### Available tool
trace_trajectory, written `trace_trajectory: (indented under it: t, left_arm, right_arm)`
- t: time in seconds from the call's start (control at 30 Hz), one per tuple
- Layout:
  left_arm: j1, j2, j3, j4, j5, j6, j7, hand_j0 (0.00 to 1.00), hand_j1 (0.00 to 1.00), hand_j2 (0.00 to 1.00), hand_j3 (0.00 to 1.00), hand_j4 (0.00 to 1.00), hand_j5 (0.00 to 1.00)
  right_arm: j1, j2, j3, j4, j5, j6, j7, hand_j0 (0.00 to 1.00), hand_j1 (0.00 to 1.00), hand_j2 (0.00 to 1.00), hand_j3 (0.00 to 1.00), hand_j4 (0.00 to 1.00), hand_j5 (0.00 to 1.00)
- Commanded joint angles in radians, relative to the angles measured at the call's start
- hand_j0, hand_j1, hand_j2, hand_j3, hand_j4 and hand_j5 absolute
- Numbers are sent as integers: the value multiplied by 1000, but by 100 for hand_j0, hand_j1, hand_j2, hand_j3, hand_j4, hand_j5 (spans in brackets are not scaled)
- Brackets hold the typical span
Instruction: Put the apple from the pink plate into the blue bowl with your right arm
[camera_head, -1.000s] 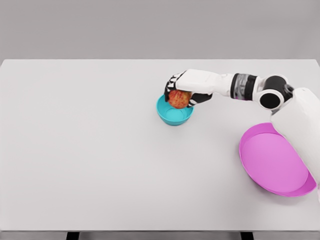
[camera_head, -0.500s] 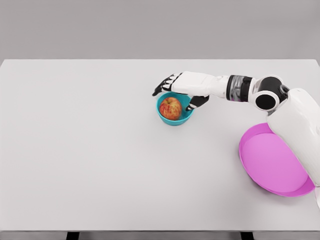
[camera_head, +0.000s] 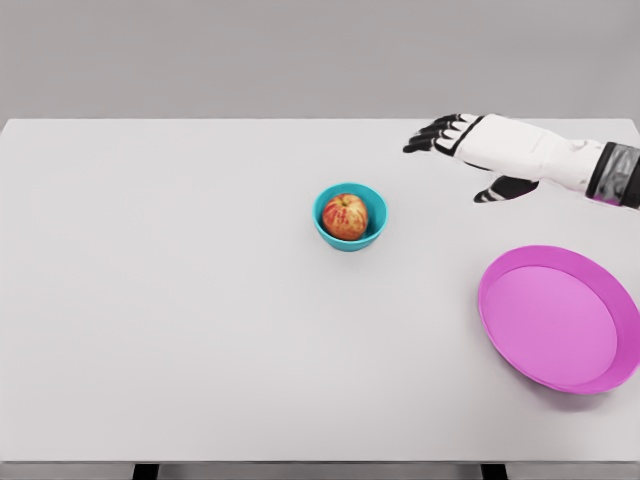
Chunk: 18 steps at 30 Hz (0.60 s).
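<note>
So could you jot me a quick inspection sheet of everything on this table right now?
Surface: white table, flat, plain.
Job's things: apple sits inside the blue bowl; pink plate at the right holds nothing.
Clutter: nothing seen.
Hands: right hand above the table, right of the bowl, fingers spread, holding nothing; left hand not in view.
Cables: nothing seen.
Surroundings: plain grey wall behind the table.
</note>
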Motion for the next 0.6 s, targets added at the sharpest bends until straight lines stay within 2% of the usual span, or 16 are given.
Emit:
trace_trajectory:
  t: [0.0, 0.03, 0.1, 0.17, 0.2, 0.37, 0.47, 0.57]
  left_arm:
    - [0, 0, 0, 0, 0, 0, 0, 100, 100, 100, 100, 100, 100]
    - [2, 0, 0, 0, 0, 0, 0, 100, 100, 100, 100, 100, 100]
    - [0, 0, 0, 0, 0, 0, 0, 100, 100, 100, 100, 100, 100]
    - [0, 0, 0, 0, 0, 0, 0, 100, 100, 100, 100, 100, 100]
    - [0, 0, 0, 0, 0, 0, 0, 100, 100, 100, 100, 100, 100]
    - [2, 0, 0, 0, 0, 0, 0, 100, 100, 100, 100, 100, 100]
    - [0, 0, 0, 0, 0, 0, 0, 100, 100, 100, 100, 100, 100]
    - [0, 0, 0, 0, 0, 0, 0, 100, 100, 100, 100, 100, 100]
  right_arm:
    - [5, -137, -80, -21, -85, 4, -1, 100, 100, 100, 100, 100, 100]
    - [18, -163, -86, -26, -110, 4, -1, 100, 100, 100, 100, 100, 100]
    - [127, -142, -189, -29, -117, 4, -1, 100, 100, 100, 100, 100, 100]
    - [282, -103, -392, -35, -116, 4, -1, 100, 100, 100, 100, 100, 100]
    - [317, -102, -425, -35, -116, 4, -1, 100, 100, 100, 100, 100, 100]
    - [341, -50, -406, -33, -100, 4, -1, 100, 100, 100, 100, 100, 100]
    - [328, 24, -309, -41, -100, 4, -1, 100, 100, 100, 100, 100, 100]
    - [328, 27, -309, -46, -100, 4, -1, 100, 100, 100, 100, 100, 100]
